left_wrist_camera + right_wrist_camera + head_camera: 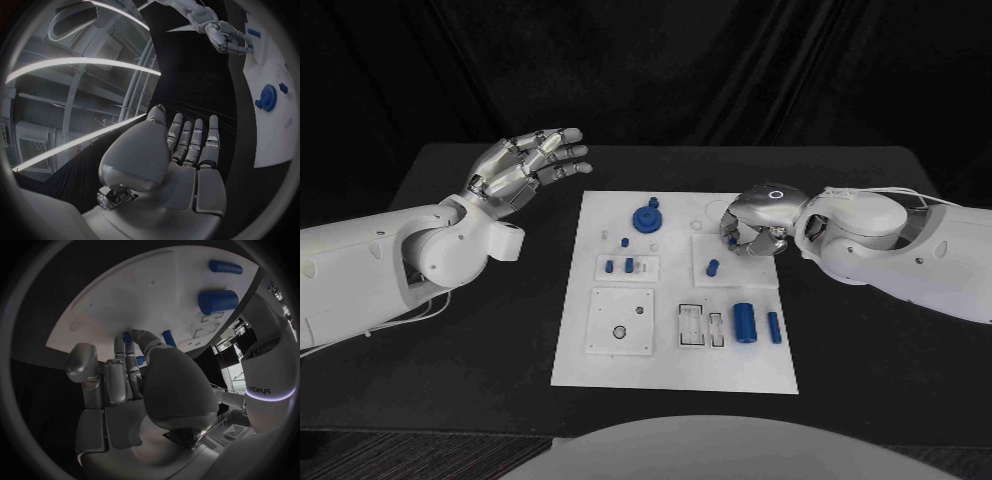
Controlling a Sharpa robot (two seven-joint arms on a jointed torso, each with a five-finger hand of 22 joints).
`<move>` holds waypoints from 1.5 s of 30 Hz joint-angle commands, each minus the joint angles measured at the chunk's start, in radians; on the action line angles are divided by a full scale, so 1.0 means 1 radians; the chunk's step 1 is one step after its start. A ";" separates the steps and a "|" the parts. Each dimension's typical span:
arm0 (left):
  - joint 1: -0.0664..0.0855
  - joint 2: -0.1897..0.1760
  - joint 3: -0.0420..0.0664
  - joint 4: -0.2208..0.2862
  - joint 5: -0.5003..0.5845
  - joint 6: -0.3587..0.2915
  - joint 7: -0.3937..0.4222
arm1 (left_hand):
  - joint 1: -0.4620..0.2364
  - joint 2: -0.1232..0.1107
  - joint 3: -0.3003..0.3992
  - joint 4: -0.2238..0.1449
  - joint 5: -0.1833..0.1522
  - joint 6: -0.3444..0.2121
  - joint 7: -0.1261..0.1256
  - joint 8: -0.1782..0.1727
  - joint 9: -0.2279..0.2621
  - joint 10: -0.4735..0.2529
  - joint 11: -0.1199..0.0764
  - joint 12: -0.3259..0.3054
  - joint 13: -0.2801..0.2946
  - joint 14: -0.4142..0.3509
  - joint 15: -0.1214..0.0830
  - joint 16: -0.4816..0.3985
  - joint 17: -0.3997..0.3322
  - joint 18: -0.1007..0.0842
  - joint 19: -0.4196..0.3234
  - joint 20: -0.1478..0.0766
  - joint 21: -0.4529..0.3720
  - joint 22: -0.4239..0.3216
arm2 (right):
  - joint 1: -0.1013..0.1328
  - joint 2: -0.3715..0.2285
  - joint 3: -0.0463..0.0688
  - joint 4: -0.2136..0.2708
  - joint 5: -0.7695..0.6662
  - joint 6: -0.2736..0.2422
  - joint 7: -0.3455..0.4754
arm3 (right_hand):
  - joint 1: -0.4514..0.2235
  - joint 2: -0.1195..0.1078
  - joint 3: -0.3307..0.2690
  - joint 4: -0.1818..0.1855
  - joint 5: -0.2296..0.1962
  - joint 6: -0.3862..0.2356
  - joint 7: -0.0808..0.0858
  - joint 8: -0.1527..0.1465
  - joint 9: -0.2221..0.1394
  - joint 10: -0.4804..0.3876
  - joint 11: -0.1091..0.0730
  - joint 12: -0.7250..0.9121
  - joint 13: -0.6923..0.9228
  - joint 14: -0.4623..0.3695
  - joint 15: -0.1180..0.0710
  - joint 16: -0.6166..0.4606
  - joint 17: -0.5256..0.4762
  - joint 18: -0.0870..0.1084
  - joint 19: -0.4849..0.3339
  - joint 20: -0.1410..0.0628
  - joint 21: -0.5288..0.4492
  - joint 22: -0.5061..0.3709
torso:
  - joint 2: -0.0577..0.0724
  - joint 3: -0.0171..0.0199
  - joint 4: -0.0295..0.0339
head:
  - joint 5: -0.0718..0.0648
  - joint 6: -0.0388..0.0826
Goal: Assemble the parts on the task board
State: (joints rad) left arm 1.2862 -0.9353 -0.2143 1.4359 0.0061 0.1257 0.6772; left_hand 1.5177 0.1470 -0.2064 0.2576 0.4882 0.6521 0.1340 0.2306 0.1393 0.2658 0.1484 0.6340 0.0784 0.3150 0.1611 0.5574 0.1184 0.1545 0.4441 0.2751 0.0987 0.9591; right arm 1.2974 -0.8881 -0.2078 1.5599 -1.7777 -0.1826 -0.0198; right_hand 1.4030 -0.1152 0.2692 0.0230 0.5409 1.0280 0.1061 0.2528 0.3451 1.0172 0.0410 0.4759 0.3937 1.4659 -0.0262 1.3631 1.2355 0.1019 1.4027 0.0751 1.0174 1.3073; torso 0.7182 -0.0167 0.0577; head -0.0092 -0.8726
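Note:
The white task board (675, 350) lies in the middle of the table. On it are a blue round gear-like part (648, 217), two small blue pegs (620, 266) in a little plate, a blue piece (713, 267), a thick blue cylinder (744, 319) and a thin one (775, 327). My right hand (754, 225) is bent down over the board's far right part. Its thumb and fingertips close around a small blue part (127, 336) a little above the board's surface. My left hand (531, 165) is raised left of the board, open, fingers straight and holding nothing (187, 150).
A square white plate (620, 320) with holes and a slotted holder (700, 325) sit on the near half of the board. Black table (473, 350) surrounds the board on all sides. The left wrist view shows the right hand (228, 37) at the board's far edge.

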 commanded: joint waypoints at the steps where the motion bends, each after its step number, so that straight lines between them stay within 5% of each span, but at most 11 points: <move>1: -0.002 0.003 0.001 -0.001 0.009 0.018 0.199 | 0.013 -0.002 0.000 -0.009 0.008 -0.003 0.004 0.007 -0.002 -0.009 0.002 0.008 -0.003 0.001 0.011 0.007 -0.003 0.018 0.004 0.007 -0.004 -0.002 | -0.002 -0.003 0.000 0.005 0.002 -0.026 0.016 | 0.016 0.009 0.004 -0.010 -0.002 0.012 0.000 0.008 0.007 0.015 -0.001 -0.002 -0.001 0.020 -0.008 0.000 -0.004 -0.002 0.003 -0.004 0.005 0.132 | 0.000 0.0000 -0.0002 | 0.002 0.000; 16: -0.003 0.004 0.001 -0.007 0.009 0.026 0.179 | 0.028 -0.001 0.007 -0.025 0.037 -0.007 0.009 0.009 -0.007 -0.016 0.008 0.012 -0.012 0.002 0.018 0.011 -0.009 0.015 0.010 0.011 -0.006 -0.003 | 0.000 -0.028 0.001 0.025 0.005 -0.059 0.011 | 0.025 0.010 0.021 -0.025 -0.018 0.000 0.008 -0.002 0.016 0.030 0.005 -0.033 -0.021 0.013 -0.003 -0.016 -0.024 -0.001 -0.005 -0.002 -0.005 0.130 | 0.000 -0.0004 0.0001 | 0.005 0.000; 24: -0.003 0.007 0.001 -0.010 0.009 0.030 0.169 | 0.033 0.001 0.012 -0.031 0.046 -0.008 0.010 0.009 -0.008 -0.019 0.011 0.013 -0.013 0.002 0.021 0.012 -0.011 0.014 0.013 0.011 -0.006 -0.003 | 0.031 -0.043 0.001 0.049 0.022 -0.072 0.015 | 0.029 0.013 0.029 -0.029 -0.033 -0.004 0.010 -0.011 0.015 0.037 0.007 -0.050 -0.033 0.010 -0.002 -0.022 -0.032 -0.001 -0.007 0.000 -0.003 0.130 | -0.001 -0.0009 -0.0001 | 0.009 0.000; 32: -0.004 0.011 0.001 -0.017 0.009 0.031 0.160 | 0.038 0.001 0.015 -0.037 0.054 -0.009 0.012 0.010 -0.010 -0.020 0.014 0.014 -0.013 0.002 0.022 0.013 -0.013 0.012 0.014 0.012 -0.007 -0.003 | 0.067 -0.069 0.001 0.120 0.076 -0.049 0.006 | 0.026 0.012 0.044 -0.028 -0.055 0.011 0.009 -0.034 0.002 0.073 0.007 -0.099 -0.071 0.010 -0.002 -0.024 -0.034 -0.003 -0.006 0.001 0.011 0.133 | 0.000 -0.0008 0.0004 | 0.015 0.000; 45: -0.011 0.026 0.001 -0.034 0.009 0.045 0.146 | 0.043 0.005 0.022 -0.043 0.061 -0.011 0.013 0.010 -0.011 -0.024 0.016 0.015 -0.014 0.001 0.023 0.014 -0.015 0.011 0.015 0.011 -0.008 -0.004 | 0.073 -0.041 0.001 0.237 0.128 -0.016 0.040 | 0.026 0.011 0.062 -0.023 -0.084 0.036 0.008 -0.073 -0.029 0.126 0.005 -0.169 -0.123 0.018 -0.004 -0.024 -0.031 -0.007 0.004 0.000 0.038 0.138 | -0.001 -0.0004 0.0002 | 0.035 0.000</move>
State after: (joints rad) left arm 1.2766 -0.9124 -0.2144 1.4020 0.0071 0.1511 0.6779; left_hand 1.5502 0.1530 -0.1842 0.2219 0.5432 0.6448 0.1413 0.2335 0.1297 0.2486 0.1652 0.6419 0.0656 0.3148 0.1754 0.5651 0.1050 0.1543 0.4549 0.2859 0.0948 0.9563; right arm 1.3703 -0.9352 -0.2076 1.7872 -1.6735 -0.2127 -0.0006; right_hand 1.4243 -0.1051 0.3231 -0.0002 0.4599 1.0564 0.1125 0.1836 0.3166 1.1195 0.0645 0.3124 0.2718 1.4659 -0.0261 1.3436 1.2030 0.1019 1.4027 0.0752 1.0518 1.3078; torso 0.7178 -0.0174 0.0581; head 0.0210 -0.8726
